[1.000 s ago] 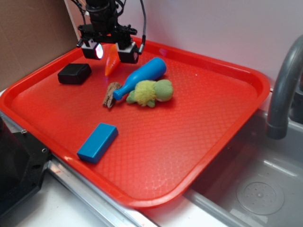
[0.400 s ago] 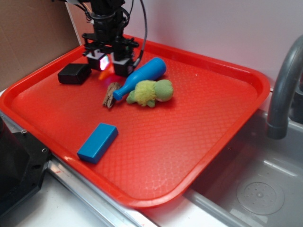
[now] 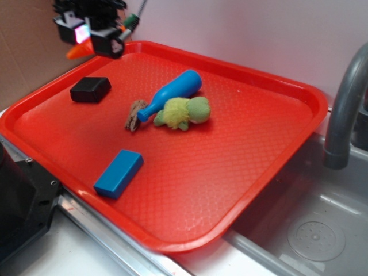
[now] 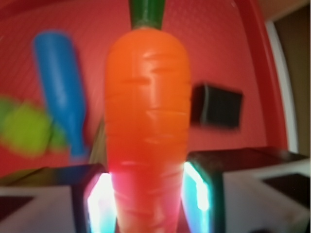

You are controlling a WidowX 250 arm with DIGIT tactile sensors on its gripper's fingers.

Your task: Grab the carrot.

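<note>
The orange carrot point(image 4: 146, 126) with its dark green top fills the middle of the wrist view, clamped between my two lit pads point(image 4: 99, 204). In the exterior view my gripper point(image 3: 86, 37) hangs high above the far left corner of the red tray point(image 3: 276, 172), shut on the carrot point(image 3: 76, 52), whose orange tip sticks out to the lower left and whose green stub point(image 3: 132, 22) shows on the right.
On the tray lie a black box point(image 3: 90, 89), a blue toy bottle point(image 3: 171, 94), a green plush toy point(image 3: 184, 112), a brown piece point(image 3: 135, 114) and a blue block point(image 3: 118, 173). A grey faucet point(image 3: 345, 103) and sink stand to the right.
My gripper dropped onto the carrot beside the bottle, shut on it, then rose up and left with it, off the tray surface.
</note>
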